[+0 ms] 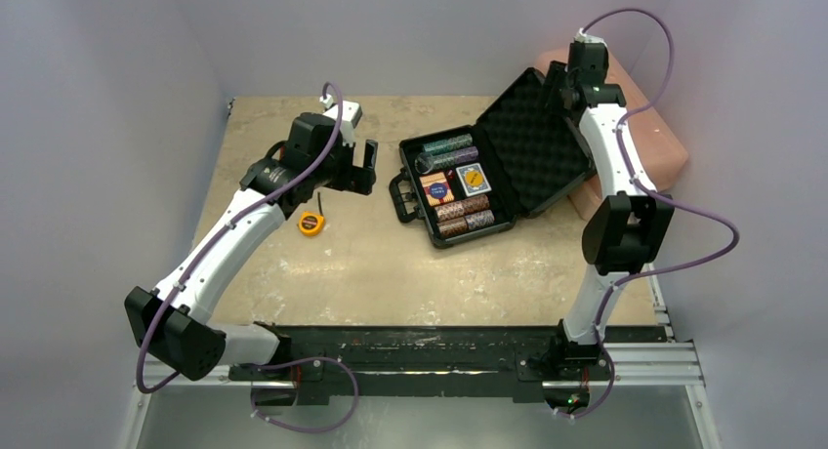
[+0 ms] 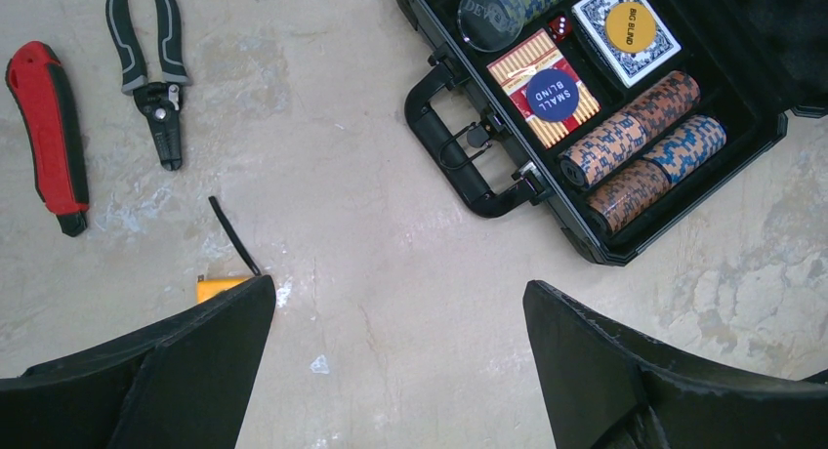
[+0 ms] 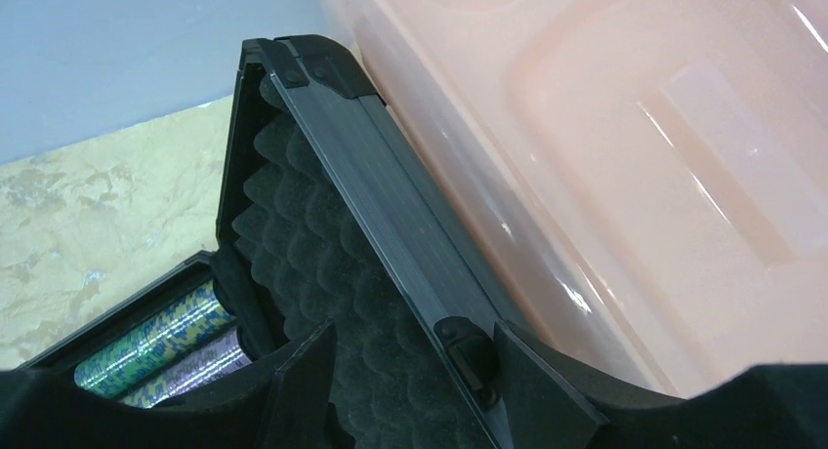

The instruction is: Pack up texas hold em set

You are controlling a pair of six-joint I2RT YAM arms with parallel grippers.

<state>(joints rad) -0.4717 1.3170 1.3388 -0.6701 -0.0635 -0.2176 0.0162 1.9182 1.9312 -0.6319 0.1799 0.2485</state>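
The briefcase lid (image 3: 391,264) is straddled by the right gripper (image 3: 415,337), clamping unconfirmed, evidently for closing; the left gripper (image 2: 398,288) is held wide apart, empty.

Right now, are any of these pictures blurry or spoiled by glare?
Top external view: soft, even light, but print inside the briefcase is too small to read. Left wrist view: crisp, the small blind button is legible. Right wrist view: white glare streaks on the pink box, and the right gripper's fingers look dark and soft.
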